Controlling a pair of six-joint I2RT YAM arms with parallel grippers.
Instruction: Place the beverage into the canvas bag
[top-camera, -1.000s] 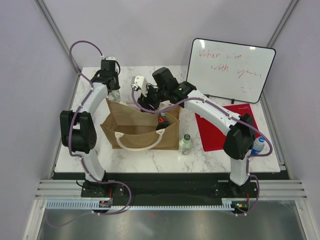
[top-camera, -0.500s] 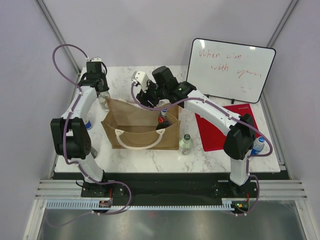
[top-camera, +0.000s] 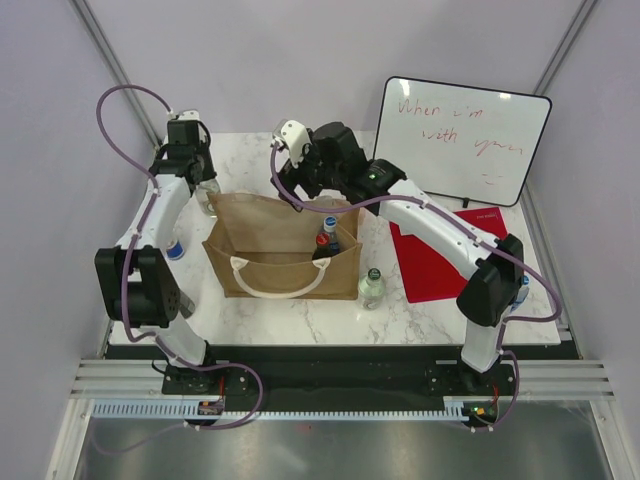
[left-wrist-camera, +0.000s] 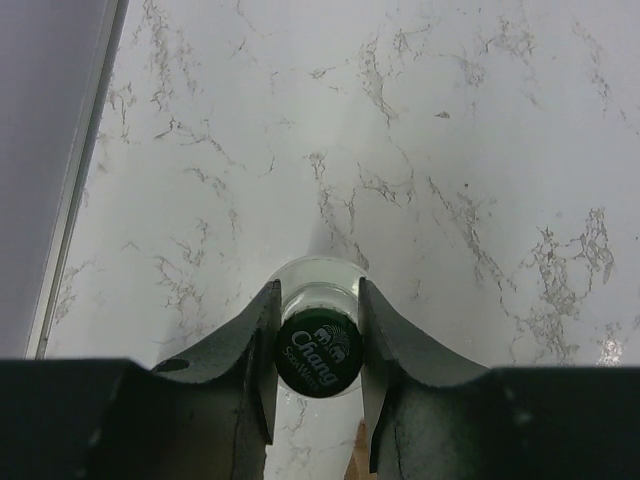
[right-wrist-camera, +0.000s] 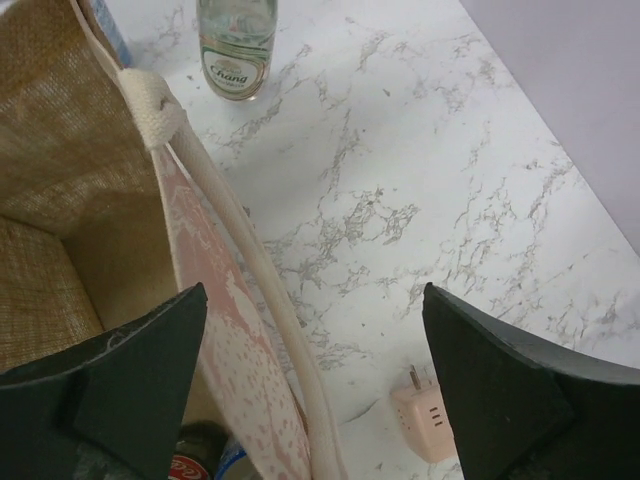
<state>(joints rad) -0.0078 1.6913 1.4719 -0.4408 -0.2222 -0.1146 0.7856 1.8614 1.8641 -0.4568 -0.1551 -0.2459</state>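
A clear glass Chang soda-water bottle (left-wrist-camera: 318, 345) is held a little above the back left of the marble table, just off the canvas bag's far-left corner (top-camera: 207, 197). My left gripper (left-wrist-camera: 318, 352) is shut on its green-capped neck from above. The tan canvas bag (top-camera: 290, 275) stands open mid-table with a red-capped cola bottle (top-camera: 322, 240) and a blue-capped one inside. My right gripper (right-wrist-camera: 312, 300) hangs open over the bag's rear rim and white handle (right-wrist-camera: 250, 250), holding nothing. In the right wrist view the Chang bottle (right-wrist-camera: 236, 45) shows beyond the bag.
Another green-capped bottle (top-camera: 371, 287) stands right of the bag. A blue-capped bottle (top-camera: 175, 248) stands at the bag's left, one more (top-camera: 517, 290) near the right arm. A red mat (top-camera: 450, 255) and whiteboard (top-camera: 462, 140) lie back right. A pink plug adapter (right-wrist-camera: 430, 425) lies behind the bag.
My left arm has swung away from the bag's corner to the back left, still gripping the bottle. My right gripper has opened wide and drawn back from the bag's rear rim.
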